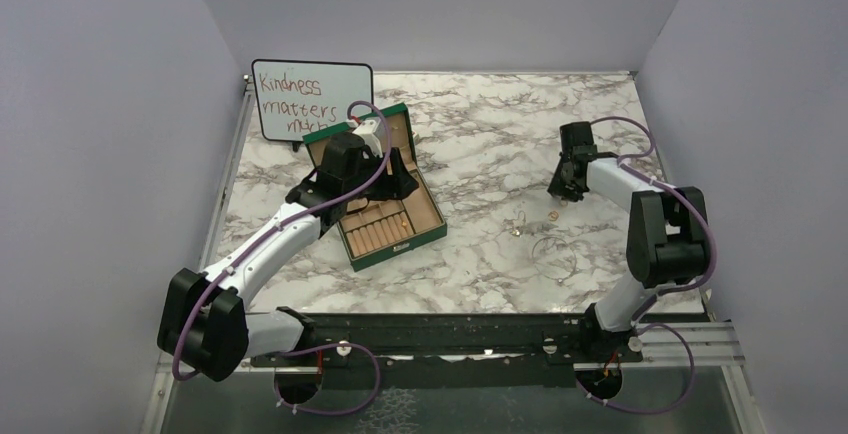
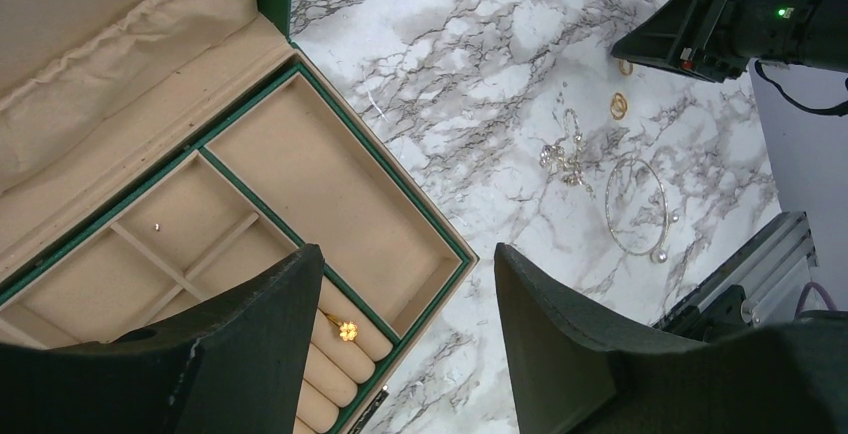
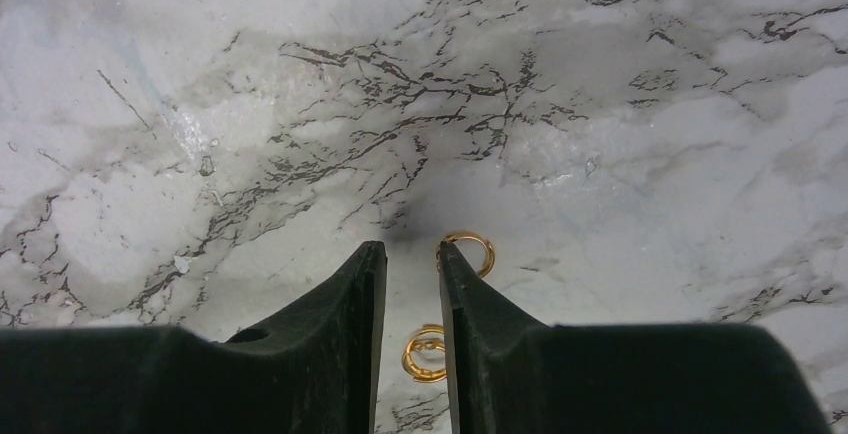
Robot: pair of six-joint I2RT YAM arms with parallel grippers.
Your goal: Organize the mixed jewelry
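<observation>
The mixed jewelry lies loose on the marble. In the left wrist view I see two small gold rings point(image 2: 619, 105), a cluster of silver bits point(image 2: 565, 154) and a thin wire loop point(image 2: 635, 204) with pearl ends. My right gripper point(image 3: 412, 249) hangs low over the marble, open by a narrow gap. One gold ring point(image 3: 425, 352) lies on the marble in that gap, and a second gold ring point(image 3: 472, 252) sits just outside the right fingertip. My left gripper point(image 2: 405, 254) stands open and empty above the front corner of the green box point(image 2: 320, 174). A gold flower ring point(image 2: 347, 330) is tucked in the box's ring rolls.
The box point(image 1: 395, 251) lies open at the table's left centre, lid back, near a whiteboard point(image 1: 310, 99) with handwriting. The wire loop point(image 1: 553, 251) and small pieces point(image 1: 520, 224) lie between the box and my right gripper point(image 1: 562, 194). Purple walls close in three sides.
</observation>
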